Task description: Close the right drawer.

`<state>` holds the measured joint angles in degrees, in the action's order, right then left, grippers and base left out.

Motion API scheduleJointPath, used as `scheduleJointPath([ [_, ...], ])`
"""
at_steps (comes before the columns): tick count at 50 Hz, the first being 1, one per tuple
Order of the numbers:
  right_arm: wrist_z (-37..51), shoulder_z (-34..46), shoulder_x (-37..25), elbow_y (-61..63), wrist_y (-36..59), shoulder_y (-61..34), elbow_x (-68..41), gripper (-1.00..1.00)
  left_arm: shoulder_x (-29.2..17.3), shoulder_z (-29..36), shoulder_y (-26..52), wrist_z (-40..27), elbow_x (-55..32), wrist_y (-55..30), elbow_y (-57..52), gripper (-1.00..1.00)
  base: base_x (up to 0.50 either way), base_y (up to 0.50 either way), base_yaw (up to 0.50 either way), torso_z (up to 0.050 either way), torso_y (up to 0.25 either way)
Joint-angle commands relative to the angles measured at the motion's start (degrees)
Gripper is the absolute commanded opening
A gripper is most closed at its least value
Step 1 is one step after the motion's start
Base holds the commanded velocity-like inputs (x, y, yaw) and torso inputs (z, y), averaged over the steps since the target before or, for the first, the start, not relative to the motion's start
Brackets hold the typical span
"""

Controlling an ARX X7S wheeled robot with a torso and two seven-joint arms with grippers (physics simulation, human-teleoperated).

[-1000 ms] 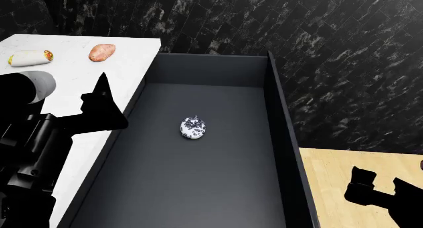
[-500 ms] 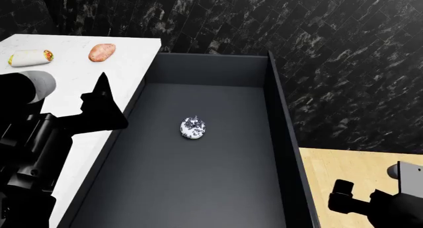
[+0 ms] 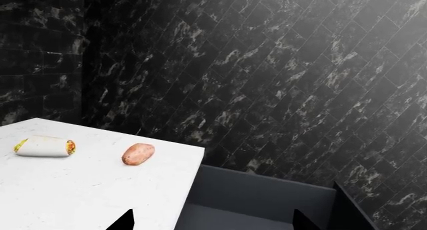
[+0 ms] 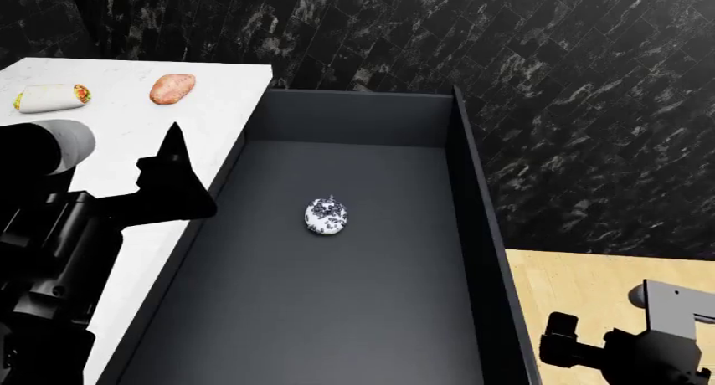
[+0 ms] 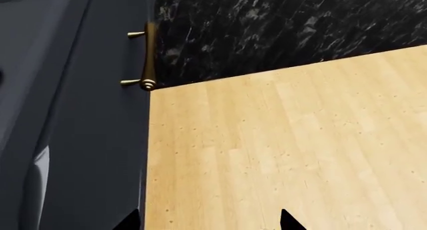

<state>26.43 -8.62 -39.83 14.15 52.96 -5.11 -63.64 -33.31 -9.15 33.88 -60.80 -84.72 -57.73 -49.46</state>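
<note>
The right drawer (image 4: 335,276) stands pulled far out, a long, deep box with a matte dark grey inside. A small speckled black-and-white object (image 4: 325,215) lies on its floor. In the right wrist view its dark outer panel (image 5: 80,140) shows with a short brass bar handle (image 5: 147,60) at its edge. My right gripper (image 4: 564,343) is open and empty, low over the wooden floor just outside the drawer's right wall; its jaws (image 5: 210,222) hold nothing. My left gripper (image 4: 167,180) is open and empty above the white counter's edge, and it also shows in the left wrist view (image 3: 213,222).
A white marble counter (image 4: 134,134) lies left of the drawer, with a burrito (image 4: 50,98) and a sweet potato (image 4: 172,88) at its back. A black marbled tile wall (image 4: 558,109) runs behind and to the right. Light wooden floor (image 4: 592,276) lies right of the drawer.
My right gripper has moved left and down towards the drawer's right wall, and a grey part of its wrist has come into view. The left arm and the drawer have not moved.
</note>
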Motion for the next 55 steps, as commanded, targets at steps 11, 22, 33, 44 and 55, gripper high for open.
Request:
scheduleJointPath([
  [11,-2.98,4.74,1.58,-4.18,-1.02,-2.12,3.16,1.00,-0.36,0.21,-0.22,0.14,0.22,0.61,0.00,1.00,0.00,0.00,0.00,0.000,0.000],
  [22,-3.79,7.54,2.19,-5.17,-0.63,-4.04,4.43,1.00,-0.57,0.42,-0.07,-0.28,-0.24,0.87,-0.11,1.00,0.00,0.00,0.00,0.000,0.000],
  [33,-5.00,10.53,3.21,-6.81,-0.58,-5.93,5.96,1.00,-0.79,0.57,-0.08,-0.28,-0.28,1.13,-0.08,1.00,0.00,0.00,0.00,0.000,0.000],
  [44,-5.41,13.62,4.54,-7.79,-0.03,-8.51,7.34,1.00,-0.77,1.03,-0.24,-0.02,0.18,1.27,-0.03,1.00,0.00,0.00,0.00,0.000,0.000],
  [55,-4.61,17.67,7.26,-9.43,0.02,-12.71,10.29,1.00,-1.02,1.06,-0.10,-0.26,-0.07,1.59,0.03,1.00,0.00,0.00,0.00,0.000,0.000],
])
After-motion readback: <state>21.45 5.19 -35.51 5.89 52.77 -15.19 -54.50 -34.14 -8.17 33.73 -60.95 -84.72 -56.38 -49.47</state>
